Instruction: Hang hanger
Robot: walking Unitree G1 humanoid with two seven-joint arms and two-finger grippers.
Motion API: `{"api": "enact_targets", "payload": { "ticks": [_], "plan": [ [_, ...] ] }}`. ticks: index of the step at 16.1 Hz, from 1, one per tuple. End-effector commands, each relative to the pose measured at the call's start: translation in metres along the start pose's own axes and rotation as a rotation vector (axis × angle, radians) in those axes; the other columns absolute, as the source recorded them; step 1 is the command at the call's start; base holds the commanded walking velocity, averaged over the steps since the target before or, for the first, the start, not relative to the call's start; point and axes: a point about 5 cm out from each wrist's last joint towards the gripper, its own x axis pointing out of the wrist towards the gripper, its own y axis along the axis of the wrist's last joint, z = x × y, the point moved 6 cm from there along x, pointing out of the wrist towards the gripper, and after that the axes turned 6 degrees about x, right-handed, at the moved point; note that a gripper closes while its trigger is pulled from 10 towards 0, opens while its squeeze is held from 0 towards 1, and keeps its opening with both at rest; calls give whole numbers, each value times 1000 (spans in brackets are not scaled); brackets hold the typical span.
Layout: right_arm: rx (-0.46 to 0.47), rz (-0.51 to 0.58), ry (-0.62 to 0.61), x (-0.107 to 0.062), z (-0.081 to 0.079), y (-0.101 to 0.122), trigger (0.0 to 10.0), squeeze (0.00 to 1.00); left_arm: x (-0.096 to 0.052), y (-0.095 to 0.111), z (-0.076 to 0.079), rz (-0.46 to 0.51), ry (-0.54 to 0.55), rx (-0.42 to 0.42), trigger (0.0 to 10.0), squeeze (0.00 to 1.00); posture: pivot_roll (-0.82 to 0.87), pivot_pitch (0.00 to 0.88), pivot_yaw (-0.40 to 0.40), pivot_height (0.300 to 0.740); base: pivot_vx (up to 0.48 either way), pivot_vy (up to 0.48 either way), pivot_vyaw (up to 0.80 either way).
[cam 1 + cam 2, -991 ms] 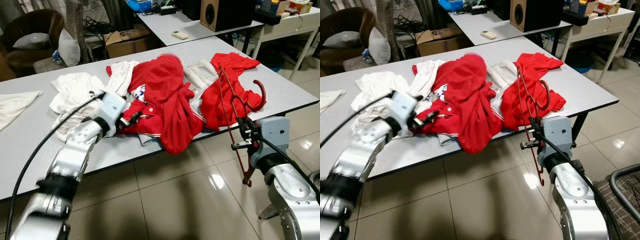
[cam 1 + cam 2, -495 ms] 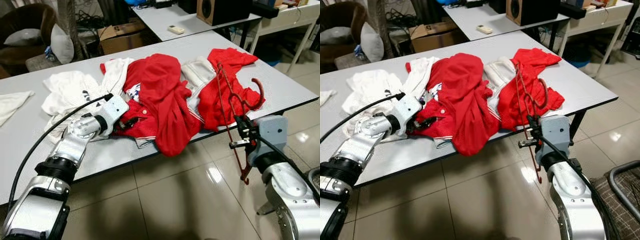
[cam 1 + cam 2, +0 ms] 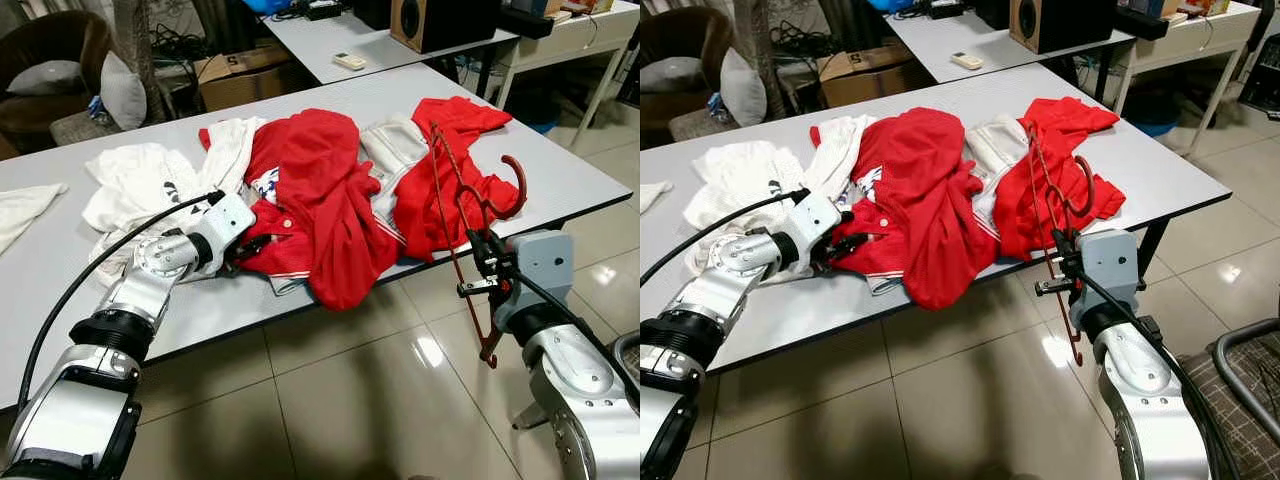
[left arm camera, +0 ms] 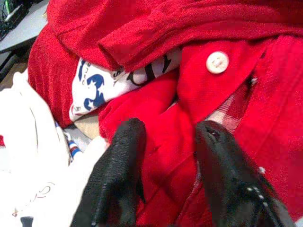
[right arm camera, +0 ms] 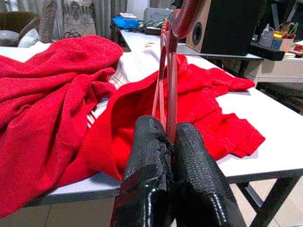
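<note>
I am standing at a long grey table point(image 3: 560, 175) that is carrying a heap of clothes across its middle: a red polo shirt point(image 3: 320, 200) draping over the near edge, a second red garment point(image 3: 450, 180) at its three o'clock, a white striped piece point(image 3: 395, 150) between them, and white shirts point(image 3: 150, 180) at its nine o'clock.

Judging by what is lying here, the job is barely beginning: I am carrying the hanger, but no garment is on it yet and nothing is hanging anywhere.

My right gripper point(image 3: 490, 272) is clamping its black fingers point(image 5: 147, 156) tight on the dark red hanger point(image 3: 470, 210), holding it upright just off the table's near edge, at about four o'clock from the polo shirt. The hook is curling at the top, above the second red garment, while the lower end is dangling below my grip towards the tiled floor point(image 3: 340, 400). In the right wrist view the thin rods are rising straight out from between my pinched fingers.

My left gripper point(image 3: 250, 243) is reaching into the polo shirt at its eight o'clock side, fingers point(image 4: 118, 175) parted and pressing on the red cloth beside a white button point(image 4: 217, 62), not yet closing on a fold.
</note>
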Motion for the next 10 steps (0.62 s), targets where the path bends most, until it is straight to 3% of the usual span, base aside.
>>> {"api": "enact_targets", "payload": {
  "ticks": [1,5,7,10],
  "plan": [
    [-1,13,7,2,-1,2,10000,0,-3,-3,-11,-23,36,-16,0,0,-162,0,134,740,0,0,0],
    [7,25,46,2,-8,5,10000,0,-4,-9,-18,-56,63,-44,0,0,-159,0,137,740,0,0,0],
    [36,51,140,-3,-16,13,10000,0,-3,-2,-20,-19,72,-78,0,0,-155,0,145,740,0,0,0],
    [62,102,348,-26,-28,33,10000,0,-3,17,-32,82,109,-220,0,0,-151,0,165,740,0,0,0]
  ]
}}
